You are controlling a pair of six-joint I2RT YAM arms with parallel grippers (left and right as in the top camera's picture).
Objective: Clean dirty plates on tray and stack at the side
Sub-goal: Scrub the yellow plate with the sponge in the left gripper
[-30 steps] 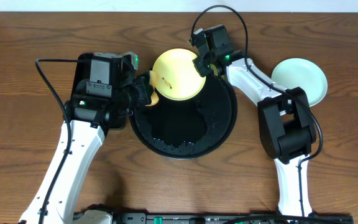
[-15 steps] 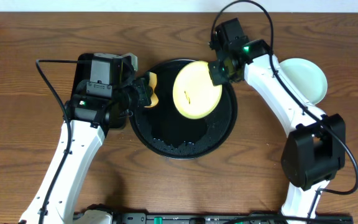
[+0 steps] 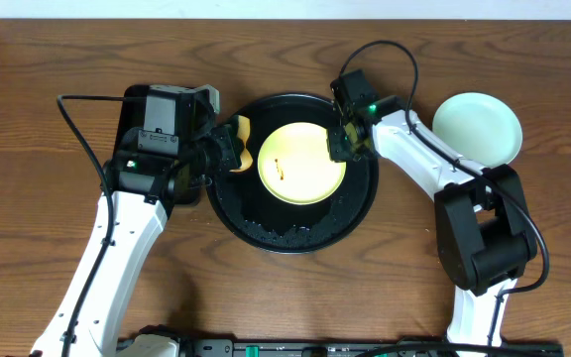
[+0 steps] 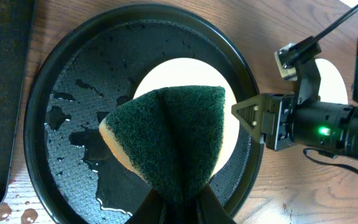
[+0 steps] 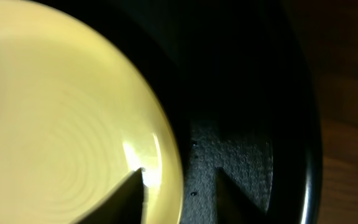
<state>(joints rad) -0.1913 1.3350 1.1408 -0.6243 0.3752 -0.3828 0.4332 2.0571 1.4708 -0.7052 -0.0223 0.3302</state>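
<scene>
A pale yellow plate (image 3: 300, 164) lies flat in the round black tray (image 3: 266, 233), a small brown smear (image 3: 281, 167) left of its middle. My right gripper (image 3: 336, 148) sits at the plate's right edge. In the right wrist view the gripper (image 5: 179, 186) stands open astride the yellow plate's (image 5: 61, 118) rim, one finger over the plate and one over the tray (image 5: 241, 155). My left gripper (image 3: 234, 149) hovers over the tray's left rim, shut on a folded green-and-yellow sponge (image 4: 166, 143). A mint-green plate (image 3: 477, 129) rests on the bare wood at the right.
Water pools on the tray floor (image 4: 73, 124) at its left and near side. A rectangular black tray (image 4: 2, 93) lies just left of the round one. Bare wood-grain tabletop (image 3: 395, 258) surrounds the tray.
The right gripper brought the yellow plate from the tray's far rim to the tray's middle, laid it flat and opened its jaws. The left arm and sponge stayed put.
</scene>
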